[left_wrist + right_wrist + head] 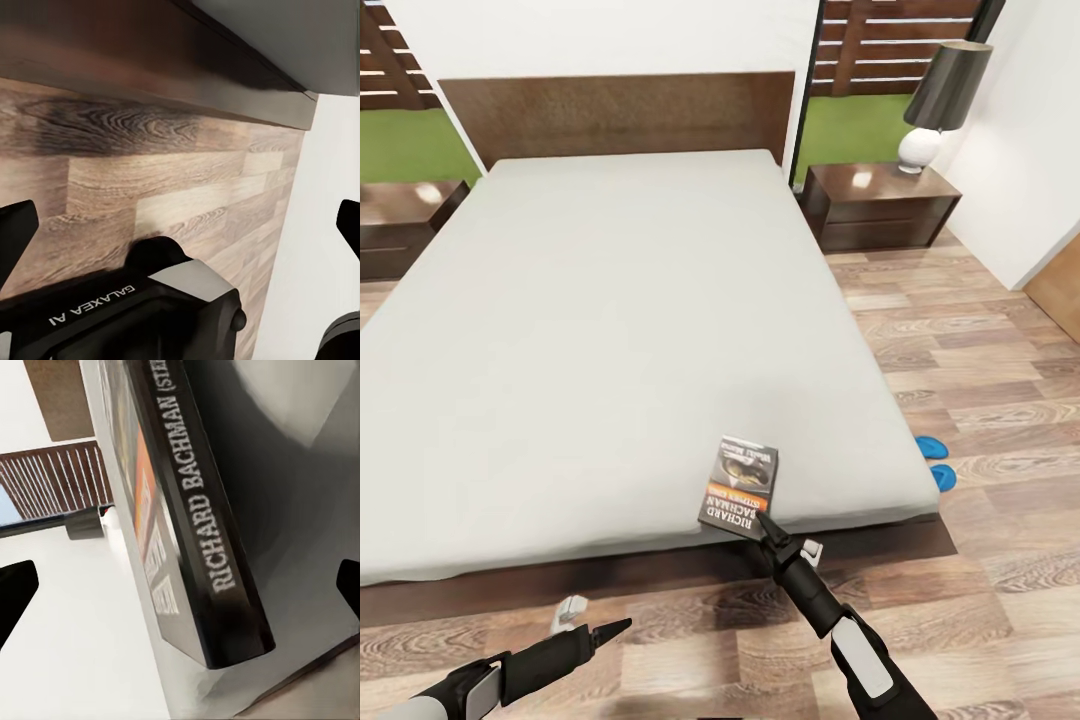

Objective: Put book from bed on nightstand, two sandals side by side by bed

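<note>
Book lying flat at foot edge of bed, right gripper being held at its near corner, fingers spread either side of spine, nothing pinched yet. Risk: thick book being nudged off edge or slipping from corner grab, tbh. Left gripper idling open over floor. Right nightstand partly taken by lamp; sandals lying beside bed, floor there wide open.

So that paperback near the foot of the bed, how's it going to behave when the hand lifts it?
The book looks thick but small, so probably light. Its glossy cover may slip on the smooth mattress if nudged. Being a paperback, it could flex if the right hand pinches one edge.
</note>
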